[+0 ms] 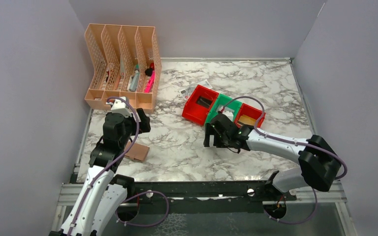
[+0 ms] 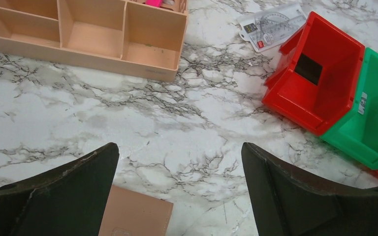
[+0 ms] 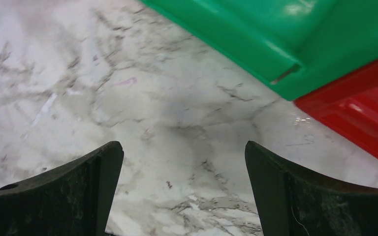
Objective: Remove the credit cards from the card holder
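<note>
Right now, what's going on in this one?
Nothing is held yet. The left claw hangs open over the tan card holder, which lies flat and apparently closed on the marble table. The right claw is open too, above bare table beside the green bin.

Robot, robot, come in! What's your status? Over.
Left gripper open above the flat tan-brown card holder, folded shut. Right gripper open over the white marble table, beside the green plastic bin. Nothing seen on it.
</note>
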`<state>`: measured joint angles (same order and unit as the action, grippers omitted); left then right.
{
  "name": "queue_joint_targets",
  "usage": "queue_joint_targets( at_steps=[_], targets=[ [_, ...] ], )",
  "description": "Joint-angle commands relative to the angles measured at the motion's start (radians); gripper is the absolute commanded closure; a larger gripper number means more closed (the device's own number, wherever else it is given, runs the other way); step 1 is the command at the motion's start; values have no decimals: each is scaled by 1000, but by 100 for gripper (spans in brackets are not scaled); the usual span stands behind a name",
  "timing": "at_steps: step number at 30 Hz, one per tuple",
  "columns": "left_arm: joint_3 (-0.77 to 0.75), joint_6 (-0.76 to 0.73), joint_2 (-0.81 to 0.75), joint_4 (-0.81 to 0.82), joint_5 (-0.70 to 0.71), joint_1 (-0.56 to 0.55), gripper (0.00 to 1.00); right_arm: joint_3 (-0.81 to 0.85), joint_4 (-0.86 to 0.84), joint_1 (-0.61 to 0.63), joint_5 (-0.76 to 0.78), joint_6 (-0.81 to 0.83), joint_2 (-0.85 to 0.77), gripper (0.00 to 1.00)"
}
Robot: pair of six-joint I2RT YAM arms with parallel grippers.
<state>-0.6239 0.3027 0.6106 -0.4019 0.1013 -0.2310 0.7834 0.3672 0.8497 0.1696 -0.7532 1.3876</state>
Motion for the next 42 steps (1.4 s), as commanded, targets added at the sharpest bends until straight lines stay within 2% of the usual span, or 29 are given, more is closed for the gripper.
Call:
queue_joint_targets(
  at_steps=[1, 5, 11, 15, 19, 27, 31, 37, 42],
  targets=[
    [7, 18, -5, -1, -29, 7, 1, 34, 96, 6, 319, -198, 62, 1],
    [9, 21, -9, -1, -34, 7, 1, 65, 148, -3, 457, -218, 147, 1],
    [10, 20, -14, 1, -31, 7, 1, 105, 165, -47, 520, -178, 216, 1],
    [10, 18, -14, 1, -31, 7, 1, 115, 119, -121, 512, -88, 225, 1],
    [11, 18, -11, 0, -36, 7, 1, 113, 20, -203, 441, 59, 213, 1],
    [10, 16, 5, 1, -42, 7, 1, 137, 9, -285, 374, 106, 185, 1],
    [9, 16, 21, -1, -37, 7, 1, 103, 55, -285, 431, 7, 109, 1],
    [-1, 16, 63, -4, -24, 7, 1, 36, 48, -285, 441, -21, -92, 1],
    [-23, 48, 135, -33, 31, 8, 1, -22, -50, -285, 297, 69, -233, 1]
  ],
)
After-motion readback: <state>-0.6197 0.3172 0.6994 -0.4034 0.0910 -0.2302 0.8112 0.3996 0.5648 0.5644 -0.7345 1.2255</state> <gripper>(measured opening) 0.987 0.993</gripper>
